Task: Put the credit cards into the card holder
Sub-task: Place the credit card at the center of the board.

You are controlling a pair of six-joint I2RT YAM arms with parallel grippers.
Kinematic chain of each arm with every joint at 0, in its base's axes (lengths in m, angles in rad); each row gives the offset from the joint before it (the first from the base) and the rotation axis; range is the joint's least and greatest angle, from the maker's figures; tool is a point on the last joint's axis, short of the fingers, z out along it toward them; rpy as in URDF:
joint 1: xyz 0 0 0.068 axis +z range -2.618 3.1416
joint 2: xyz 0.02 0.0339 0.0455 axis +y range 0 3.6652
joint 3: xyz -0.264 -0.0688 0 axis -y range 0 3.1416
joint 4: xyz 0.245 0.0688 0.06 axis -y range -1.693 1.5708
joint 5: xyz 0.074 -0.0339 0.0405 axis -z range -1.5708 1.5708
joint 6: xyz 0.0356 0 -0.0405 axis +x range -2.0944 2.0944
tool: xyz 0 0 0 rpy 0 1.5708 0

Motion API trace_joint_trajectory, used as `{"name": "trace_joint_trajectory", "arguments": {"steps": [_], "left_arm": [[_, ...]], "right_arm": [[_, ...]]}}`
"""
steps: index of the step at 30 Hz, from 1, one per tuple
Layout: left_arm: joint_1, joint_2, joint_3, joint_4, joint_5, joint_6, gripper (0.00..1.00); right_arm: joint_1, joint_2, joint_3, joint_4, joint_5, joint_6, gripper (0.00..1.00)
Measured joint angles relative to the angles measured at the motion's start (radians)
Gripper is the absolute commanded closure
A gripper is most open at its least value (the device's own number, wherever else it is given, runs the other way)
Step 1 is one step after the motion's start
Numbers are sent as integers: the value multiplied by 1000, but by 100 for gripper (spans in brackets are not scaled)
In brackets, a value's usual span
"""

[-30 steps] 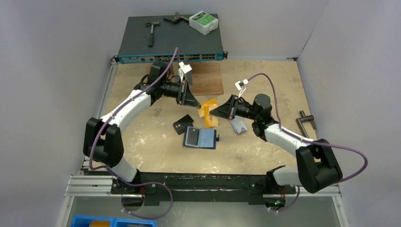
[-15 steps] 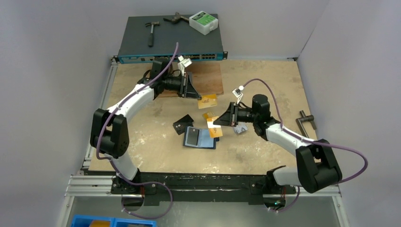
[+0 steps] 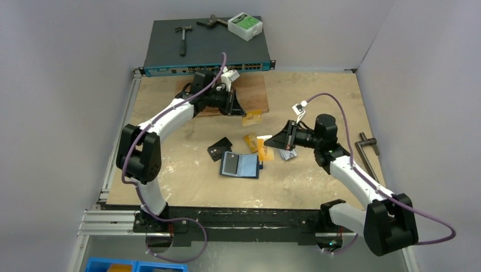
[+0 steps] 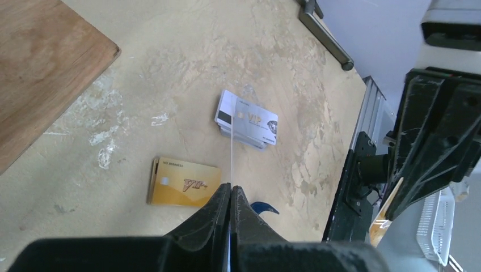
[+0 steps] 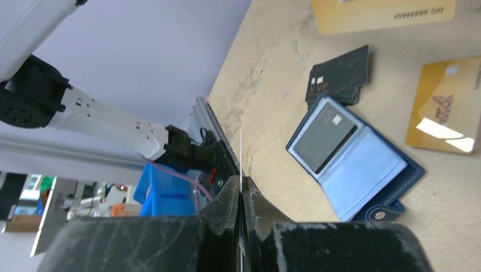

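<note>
Starting at the left, our left gripper (image 4: 231, 190) has its jaws pressed together on a thin orange-gold plastic card (image 3: 251, 118). Its wrist view shows that card edge-on, as a fine pale line running out from the fingertips. A second ago this gripper sat nearer the middle, nose to nose with the right one and with gold cards between them. Since then it has drawn back over the brown wooden board (image 3: 255, 90), taking its card along. Below its tips in the wrist view, a second orange-gold card (image 3: 249, 139) lies flat and loose on the beige tabletop (image 3: 187, 170), and beyond that lies a silver-grey printed card with a dark stripe (image 4: 247, 120). Well apart from the left gripper, toward the near edge, rests a small overlapping pile of matte black cards (image 3: 219, 150). Just beside it the dark navy-blue folding card holder (image 3: 241, 165) lies open, lighter blue inside up, with a dark grey card in one pocket; neither has shifted. Further right, our right gripper (image 5: 240, 184) is likewise clamped on a third orange-gold card (image 3: 262, 151), also edge-on in its own camera. This gripper has pulled away to the right over the last second. Its card now hangs by the holder's snap-tab edge, and we cannot tell whether they touch.
</note>
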Motion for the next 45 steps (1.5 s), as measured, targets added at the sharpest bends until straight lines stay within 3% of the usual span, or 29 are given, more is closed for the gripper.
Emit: {"name": "trace_joint_trajectory", "arguments": {"steps": [11, 17, 24, 31, 36, 38, 41, 45], "left_arm": [[-79, 116, 157, -117, -136, 106, 100], [-89, 60, 16, 59, -204, 74, 100], [-151, 28, -225, -56, -220, 44, 98], [-180, -34, -220, -80, -241, 86, 98], [-180, 29, -127, -70, -258, 89, 97], [-180, 59, -103, -70, -276, 90, 91], [-180, 107, -70, -77, -313, 95, 69], [-180, 164, -29, -116, -368, 98, 49]], "right_arm": [[-40, -83, -36, -97, 116, -25, 100], [-43, -100, -59, -122, 127, -33, 100], [-45, -94, -69, -126, 123, -38, 100], [-45, -97, -81, -116, 119, -36, 100], [-45, -113, -95, -117, 119, -35, 100], [-45, -120, -99, -116, 119, -35, 100], [-45, -125, -103, -117, 120, -35, 100], [-45, -125, -106, -117, 131, -33, 100]]}}
